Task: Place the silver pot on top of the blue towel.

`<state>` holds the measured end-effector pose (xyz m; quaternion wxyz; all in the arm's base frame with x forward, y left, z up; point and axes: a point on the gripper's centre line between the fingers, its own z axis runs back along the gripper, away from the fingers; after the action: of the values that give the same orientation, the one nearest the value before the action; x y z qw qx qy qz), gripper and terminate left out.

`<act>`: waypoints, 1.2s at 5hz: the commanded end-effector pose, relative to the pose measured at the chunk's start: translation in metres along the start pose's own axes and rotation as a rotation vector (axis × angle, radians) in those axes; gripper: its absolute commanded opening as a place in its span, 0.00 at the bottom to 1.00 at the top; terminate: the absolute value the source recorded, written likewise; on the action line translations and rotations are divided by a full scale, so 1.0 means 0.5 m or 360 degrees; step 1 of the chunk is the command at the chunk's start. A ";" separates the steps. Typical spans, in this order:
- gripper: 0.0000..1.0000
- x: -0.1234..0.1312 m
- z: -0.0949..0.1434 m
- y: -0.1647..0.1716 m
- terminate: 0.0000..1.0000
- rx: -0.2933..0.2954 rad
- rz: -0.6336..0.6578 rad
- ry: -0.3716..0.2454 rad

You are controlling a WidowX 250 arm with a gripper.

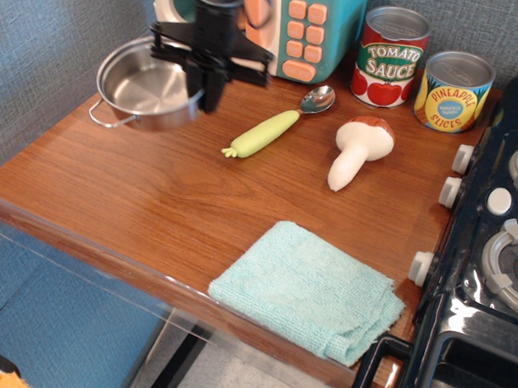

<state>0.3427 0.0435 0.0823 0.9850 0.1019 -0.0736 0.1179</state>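
My black gripper [205, 91] is clamped on the right rim of the silver pot [147, 86] at the back left of the wooden table [146, 197], one finger inside the bowl and one outside. The pot looks raised clear of the wood and tilted, its open mouth tipped partly toward the camera. It is a small, shallow, round pot of shiny stainless steel; the inside is empty and bright, and its smooth floor catches pale reflections. A thin wire loop handle sticks out at its lower left edge; I cannot see a second handle behind my arm. The blue towel [310, 290] lies well apart from the pot, at the front edge of the table toward the right. It is a pale aqua terry cloth, folded into a rough square with a soft, fuzzy surface, and its near corner hangs slightly over the table edge. Between pot and towel is open wood. Just right of the pot lies a spoon [278, 124] with a yellow-green handle, then a toy mushroom [357, 150]. A toy microwave [289, 26] stands behind my arm, with a tomato sauce can [389, 57] and a pineapple slices can [454, 91] beside it. A black toy stove [491, 250] fills the right side.
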 end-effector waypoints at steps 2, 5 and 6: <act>0.00 -0.221 0.059 -0.211 0.00 -0.0182 -0.0612 -0.0022; 0.00 -0.287 0.046 -0.280 0.00 -0.0208 -0.0765 0.0027; 1.00 -0.278 0.035 -0.265 0.00 -0.0222 -0.0668 0.0076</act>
<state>0.2492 -0.1255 0.0398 0.9945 0.0465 -0.0241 -0.0902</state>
